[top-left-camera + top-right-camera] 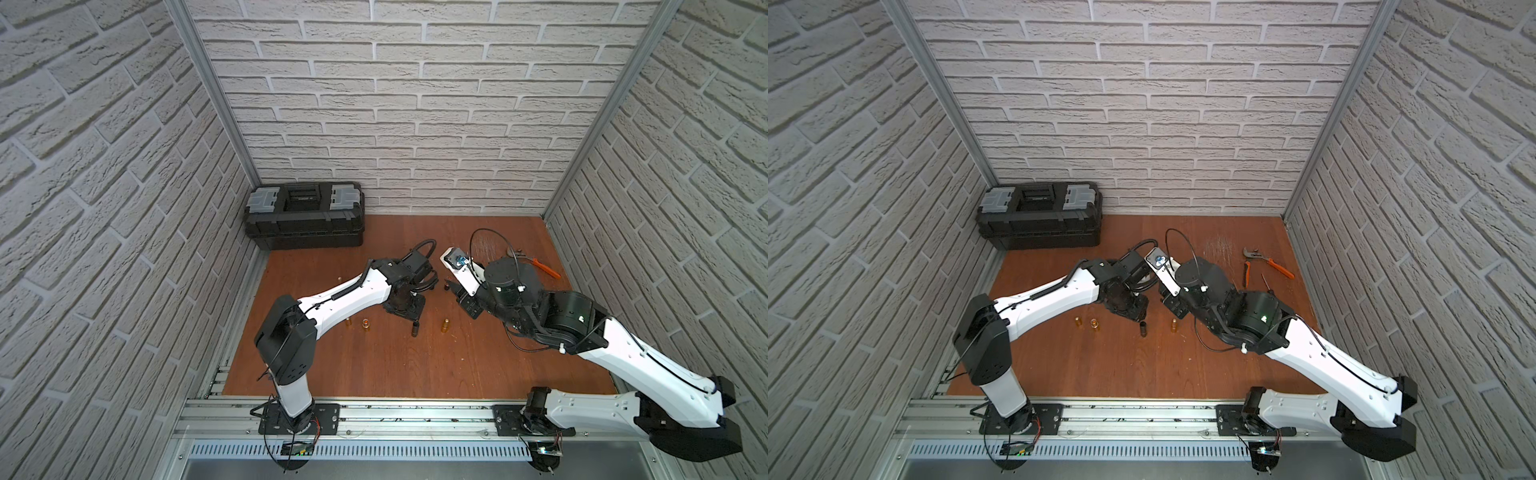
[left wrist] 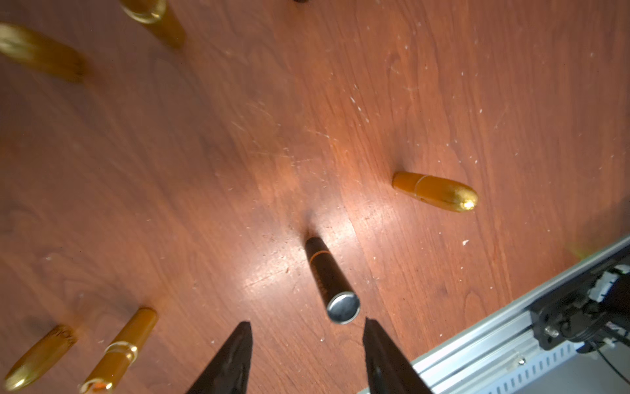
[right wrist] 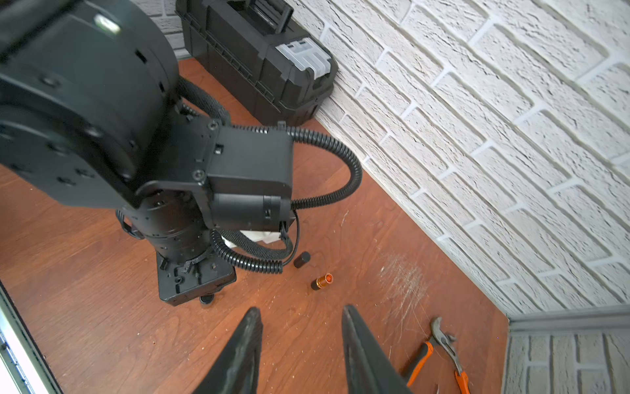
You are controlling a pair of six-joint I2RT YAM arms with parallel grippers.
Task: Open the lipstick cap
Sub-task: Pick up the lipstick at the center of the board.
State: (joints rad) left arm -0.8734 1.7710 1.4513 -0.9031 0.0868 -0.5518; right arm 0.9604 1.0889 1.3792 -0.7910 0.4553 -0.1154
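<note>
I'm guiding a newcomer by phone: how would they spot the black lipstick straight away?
On the wooden table, find the loose row of small tubes across its middle. The black lipstick stands in it, by the left gripper. It alone is black with a thin orange ring; its neighbours are gold.

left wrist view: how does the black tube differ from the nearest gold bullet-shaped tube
The black tube is dark with a thin orange band; the gold tube is gold all over. The black tube's top is a flat silvery circle; the gold tube's is a rounded tip. Both stand upright on the table.
</note>
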